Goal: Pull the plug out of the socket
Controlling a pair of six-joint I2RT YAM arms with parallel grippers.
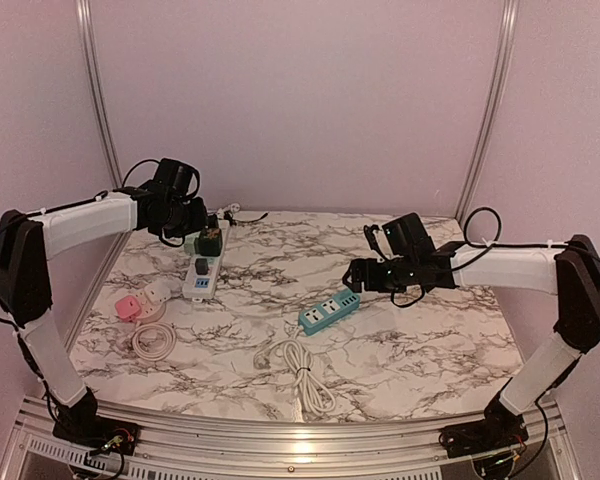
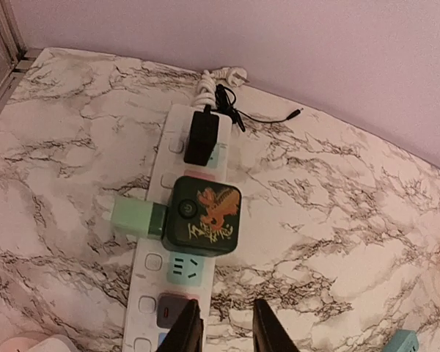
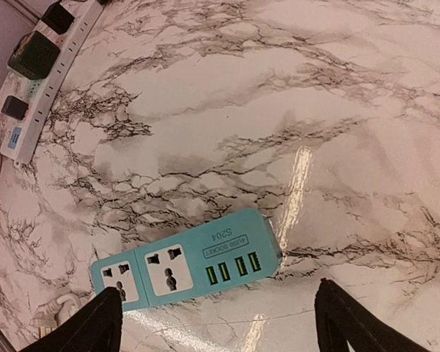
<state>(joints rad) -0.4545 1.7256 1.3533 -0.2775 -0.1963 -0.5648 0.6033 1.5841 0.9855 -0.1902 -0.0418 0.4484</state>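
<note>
A white power strip [image 1: 198,283] lies at the back left of the marble table. A dark green plug [image 1: 210,241] with an orange dragon print sits in it, seen from above in the left wrist view [image 2: 204,214]. A pale green adapter [image 2: 132,216] sticks out of its left side, and a black adapter [image 2: 202,137] is plugged in further along. My left gripper [image 2: 224,312] hovers above the strip's right edge, short of the green plug, slightly open and empty. My right gripper [image 3: 220,308] is wide open and empty above a teal power strip [image 3: 191,260].
The teal strip [image 1: 329,310] lies mid-table with its white cable [image 1: 302,368] coiled in front. Pink [image 1: 128,307] and white [image 1: 156,292] plugs and a coiled white cord [image 1: 152,340] lie at the left. A thin black cable [image 2: 268,121] trails behind the white strip.
</note>
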